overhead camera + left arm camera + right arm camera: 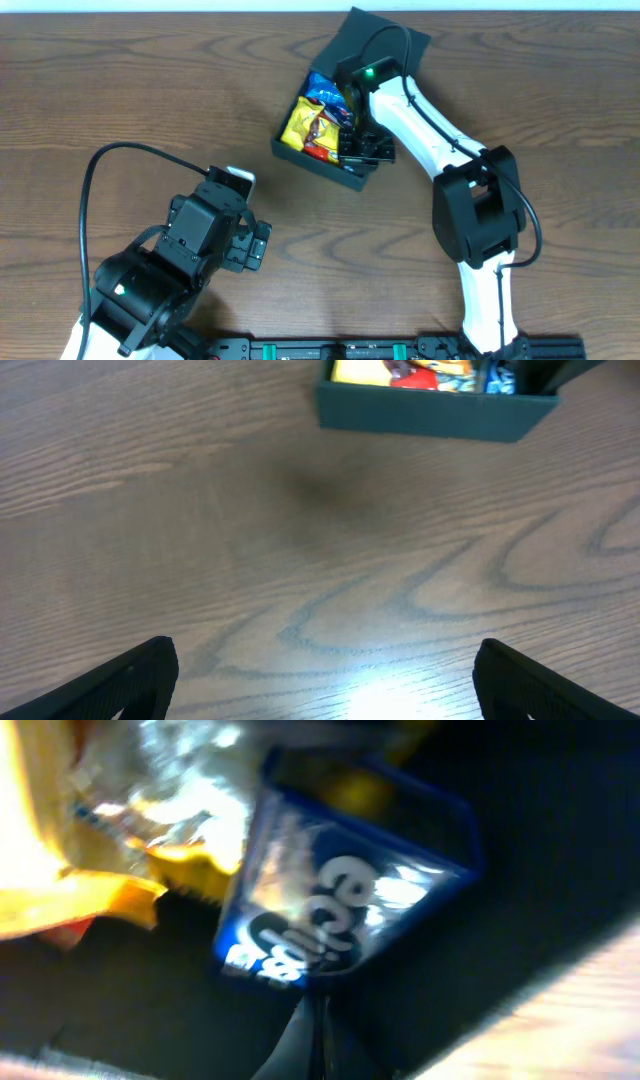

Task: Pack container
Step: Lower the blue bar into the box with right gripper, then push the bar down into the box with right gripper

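The container [312, 163] is a dark square box at the table's far middle, its lid [388, 38] open behind it. It holds a blue snack packet [325, 90], a yellow packet [298, 125] and a red-orange one. My right gripper [344, 106] is down inside the box. In the right wrist view its fingers [315, 1035] are pressed together at the lower edge of the blue packet [340, 905]. My left gripper [249, 214] is open and empty over bare table at the front left. It [320, 690] faces the container's wall [430, 415].
Wood-grain table all round. The right arm's white forearm [425, 125] reaches over the container's right side. A black rail [380, 350] runs along the front edge.
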Tool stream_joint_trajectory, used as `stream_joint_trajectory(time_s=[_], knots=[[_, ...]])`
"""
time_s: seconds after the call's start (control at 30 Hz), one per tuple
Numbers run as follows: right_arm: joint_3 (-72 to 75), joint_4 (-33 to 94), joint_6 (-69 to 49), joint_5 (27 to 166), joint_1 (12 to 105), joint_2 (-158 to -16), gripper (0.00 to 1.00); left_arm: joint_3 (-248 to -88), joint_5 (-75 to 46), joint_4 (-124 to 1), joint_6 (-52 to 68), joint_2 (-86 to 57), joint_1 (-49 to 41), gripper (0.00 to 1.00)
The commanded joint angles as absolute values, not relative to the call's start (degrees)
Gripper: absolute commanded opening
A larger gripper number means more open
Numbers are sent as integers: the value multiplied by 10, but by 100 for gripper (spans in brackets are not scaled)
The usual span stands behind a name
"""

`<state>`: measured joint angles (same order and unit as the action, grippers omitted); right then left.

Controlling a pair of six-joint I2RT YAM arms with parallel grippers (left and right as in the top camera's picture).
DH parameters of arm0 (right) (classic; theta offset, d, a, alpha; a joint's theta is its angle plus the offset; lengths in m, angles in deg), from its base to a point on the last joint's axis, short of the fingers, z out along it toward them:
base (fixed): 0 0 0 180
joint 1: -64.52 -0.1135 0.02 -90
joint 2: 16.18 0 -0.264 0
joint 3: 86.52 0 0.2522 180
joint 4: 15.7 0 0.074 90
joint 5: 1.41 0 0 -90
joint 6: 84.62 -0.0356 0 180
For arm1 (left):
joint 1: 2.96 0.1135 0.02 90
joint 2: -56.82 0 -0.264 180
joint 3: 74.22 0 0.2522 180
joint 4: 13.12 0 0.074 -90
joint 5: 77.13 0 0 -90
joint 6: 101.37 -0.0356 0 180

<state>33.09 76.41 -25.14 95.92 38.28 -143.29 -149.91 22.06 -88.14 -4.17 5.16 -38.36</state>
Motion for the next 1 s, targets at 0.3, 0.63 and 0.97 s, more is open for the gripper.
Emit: stream_joint_trajectory(time_s=[0.3,0.63,0.97], knots=[[323,787,-226,752,433,-1432,2,-1500,222,-882,-50,51,-382,95],[323,793,-193,859,434,-1373,2,-1500,222,-882,-50,51,-382,95],[323,681,-177,998,390,-1357,2,-1500,222,-882,-50,51,-382,95]])
